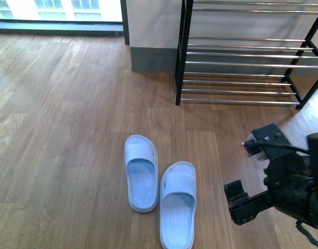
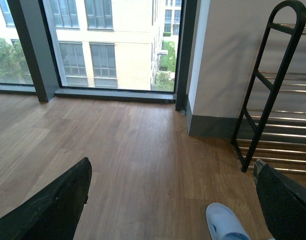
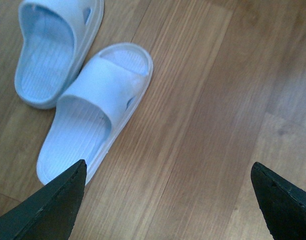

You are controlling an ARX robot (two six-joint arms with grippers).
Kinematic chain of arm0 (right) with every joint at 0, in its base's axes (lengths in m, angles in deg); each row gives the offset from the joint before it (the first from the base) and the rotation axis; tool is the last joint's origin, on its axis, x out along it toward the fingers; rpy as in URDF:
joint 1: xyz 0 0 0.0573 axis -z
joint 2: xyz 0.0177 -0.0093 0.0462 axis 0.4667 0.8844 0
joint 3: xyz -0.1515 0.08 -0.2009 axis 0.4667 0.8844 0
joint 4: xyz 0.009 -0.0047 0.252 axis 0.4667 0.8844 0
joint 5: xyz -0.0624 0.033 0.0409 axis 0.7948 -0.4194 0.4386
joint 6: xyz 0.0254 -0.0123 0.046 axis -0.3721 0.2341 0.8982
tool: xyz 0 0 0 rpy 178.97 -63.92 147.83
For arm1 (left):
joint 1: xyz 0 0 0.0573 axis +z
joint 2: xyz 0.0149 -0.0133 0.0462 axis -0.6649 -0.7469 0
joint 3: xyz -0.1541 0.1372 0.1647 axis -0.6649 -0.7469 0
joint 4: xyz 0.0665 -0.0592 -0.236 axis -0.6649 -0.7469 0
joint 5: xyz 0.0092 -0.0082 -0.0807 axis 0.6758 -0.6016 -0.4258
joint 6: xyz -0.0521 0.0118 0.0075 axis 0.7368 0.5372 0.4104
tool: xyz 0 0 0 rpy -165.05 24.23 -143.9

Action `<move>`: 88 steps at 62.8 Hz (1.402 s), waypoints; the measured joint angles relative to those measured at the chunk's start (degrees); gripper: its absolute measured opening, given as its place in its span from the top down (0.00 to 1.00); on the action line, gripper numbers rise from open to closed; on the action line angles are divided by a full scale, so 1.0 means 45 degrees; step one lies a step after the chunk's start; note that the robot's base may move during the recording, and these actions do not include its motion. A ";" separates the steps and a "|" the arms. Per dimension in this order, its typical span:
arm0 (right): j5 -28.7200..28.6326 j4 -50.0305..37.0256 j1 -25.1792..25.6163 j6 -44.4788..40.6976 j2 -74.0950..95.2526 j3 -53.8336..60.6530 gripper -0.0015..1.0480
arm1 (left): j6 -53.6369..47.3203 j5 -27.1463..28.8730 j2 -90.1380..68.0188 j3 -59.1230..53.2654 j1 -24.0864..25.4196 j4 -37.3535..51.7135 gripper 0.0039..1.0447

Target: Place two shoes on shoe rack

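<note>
Two pale-blue plastic slide shoes (image 1: 141,174) lay side by side on the wooden floor (image 1: 70,129), short of the black-framed chrome-bar shoe rack (image 1: 242,57), while the left gripper (image 2: 171,165) and right gripper (image 1: 239,166) held jaws wide apart, empty.

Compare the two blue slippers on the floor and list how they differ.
The farther slipper lies further left and closer to the shoe rack; the nearer slipper sits further right, closer to the robot. The farther slipper shows whole in the front view; the nearer slipper's heel is cut off by the picture's edge. Both are light blue open-toe slides, sole down, side by side, toes toward the rack.
</note>
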 joint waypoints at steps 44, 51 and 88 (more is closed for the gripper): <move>-0.0155 0.2633 -0.0894 0.1807 0.6747 -0.7232 0.09 | 0.0000 0.0000 0.0000 0.0000 0.0000 0.0000 0.09; 0.0131 0.2647 -0.0670 0.1817 0.7203 -0.8024 0.09 | 0.0000 0.0000 0.0000 0.0000 0.0000 0.0000 0.09; -0.0942 0.1020 -0.0345 0.2769 0.7980 -0.8655 0.67 | 0.0000 0.0000 0.0000 0.0000 0.0000 0.0000 0.09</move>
